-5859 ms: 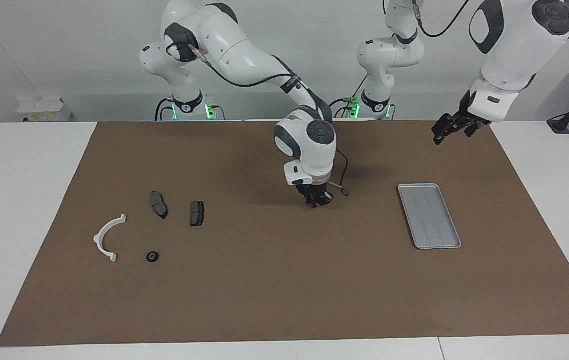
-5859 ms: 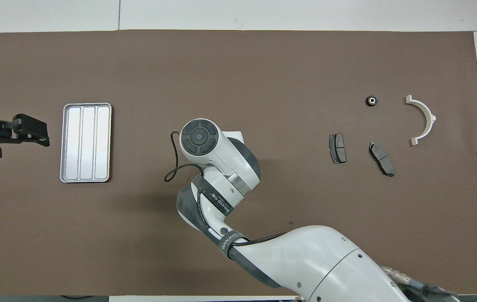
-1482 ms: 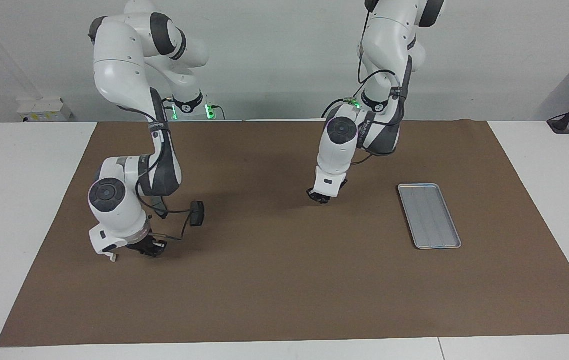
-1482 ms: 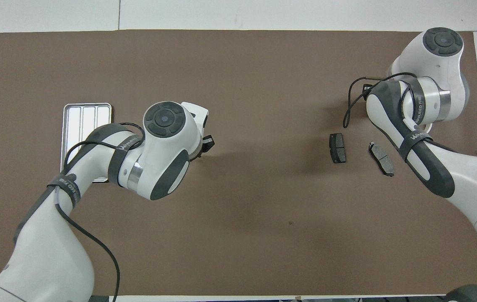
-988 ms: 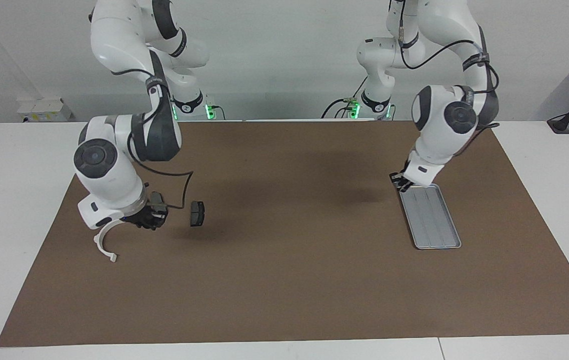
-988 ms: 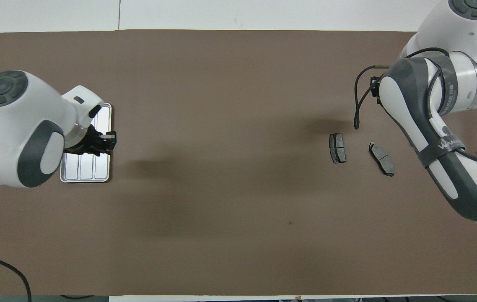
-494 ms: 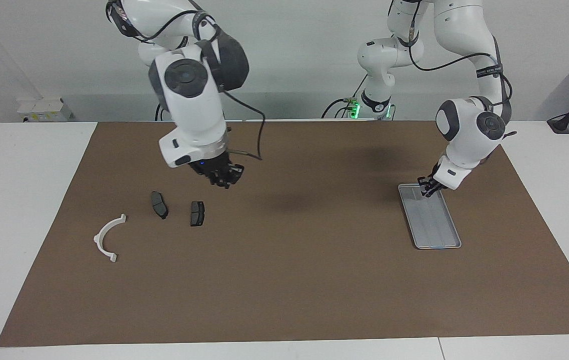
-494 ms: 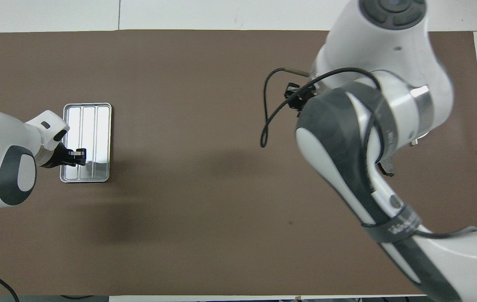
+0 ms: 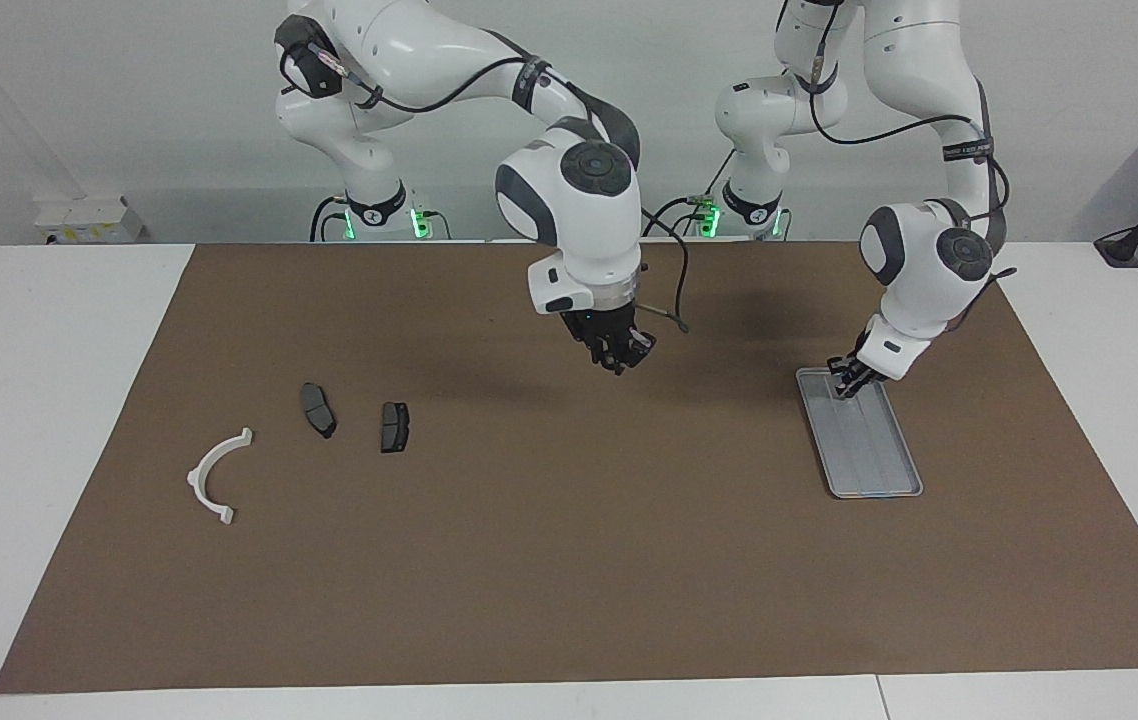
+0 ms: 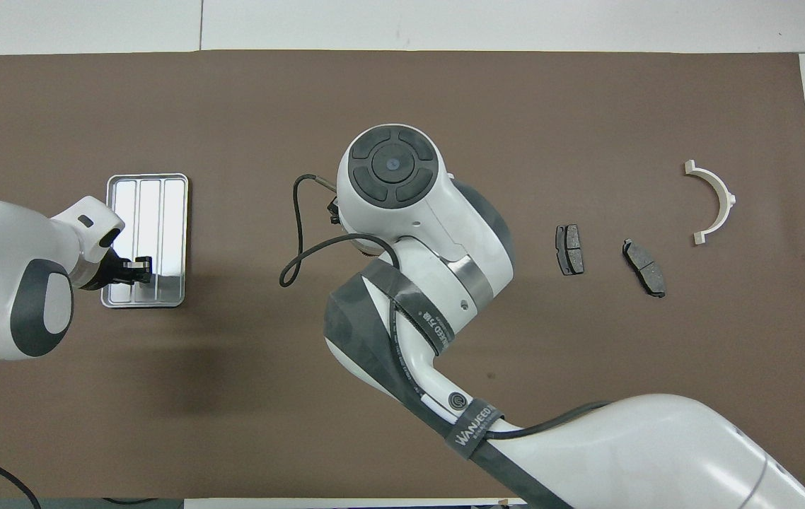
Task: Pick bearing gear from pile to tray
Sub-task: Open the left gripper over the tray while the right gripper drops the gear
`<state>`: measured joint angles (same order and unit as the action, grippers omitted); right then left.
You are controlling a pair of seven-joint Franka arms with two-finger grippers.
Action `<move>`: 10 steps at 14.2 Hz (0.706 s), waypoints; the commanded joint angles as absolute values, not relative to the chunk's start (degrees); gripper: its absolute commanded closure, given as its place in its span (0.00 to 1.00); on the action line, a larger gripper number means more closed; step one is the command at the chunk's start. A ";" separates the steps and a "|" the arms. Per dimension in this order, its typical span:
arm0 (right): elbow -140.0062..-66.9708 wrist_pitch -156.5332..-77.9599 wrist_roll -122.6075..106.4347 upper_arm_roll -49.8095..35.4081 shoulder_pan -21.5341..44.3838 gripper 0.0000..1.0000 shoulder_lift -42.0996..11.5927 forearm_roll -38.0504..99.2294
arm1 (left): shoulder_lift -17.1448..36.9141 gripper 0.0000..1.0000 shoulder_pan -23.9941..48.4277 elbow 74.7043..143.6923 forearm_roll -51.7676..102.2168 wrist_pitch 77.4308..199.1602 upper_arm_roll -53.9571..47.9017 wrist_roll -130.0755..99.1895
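No bearing gear shows among the pile's white bracket and two brake pads, nor on the tray. It may be in a hand, but I cannot tell what either hand is closed on. Taking the overhead view as a clock face, the right hand hangs over mid-tabletop with the tray at its 9 o'clock, long axis 12-to-6. The left hand is over the tray's 6 o'clock end.

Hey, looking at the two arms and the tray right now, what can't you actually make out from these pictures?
- Right gripper, raised over the mat's middle: in the overhead view its own wrist hides it; in the facing view anything held is too small to tell.
- Left gripper over the tray end nearer the robots: contact with the tray, and any small part beneath it, cannot be made out in either view.
- No small black round part shows beside the white bracket.
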<state>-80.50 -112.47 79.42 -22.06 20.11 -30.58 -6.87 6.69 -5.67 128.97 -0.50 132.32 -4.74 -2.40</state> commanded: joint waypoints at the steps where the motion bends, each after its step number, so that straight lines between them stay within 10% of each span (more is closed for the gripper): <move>1: -81.39 -120.55 87.51 -21.97 23.02 1.00 -36.89 -14.99 | 6.15 1.00 -5.71 130.52 -0.70 134.47 -5.27 -4.92; 5: -81.56 -126.73 88.68 -21.89 23.12 1.00 -41.13 -17.57 | 6.15 0.95 -5.71 132.63 -0.70 137.72 -5.27 -4.92; 6: -81.74 -127.43 88.68 -21.97 23.12 1.00 -41.65 -18.80 | 6.15 0.63 -5.89 132.45 -0.70 137.55 -5.27 -4.92; 7: -81.91 -127.79 88.68 -21.97 23.03 1.00 -41.92 -19.16 | 6.15 0.01 -6.06 131.76 -0.70 136.77 -5.27 -4.75; 10: -81.92 -127.10 88.86 -21.97 23.11 1.00 -41.92 -18.99 | 4.66 0.00 -6.15 125.72 -0.70 128.55 -5.27 -4.83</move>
<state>-81.91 -126.92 87.76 -21.45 23.52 -41.83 -17.47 6.48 -5.67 129.42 -0.49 134.56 -5.02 -4.22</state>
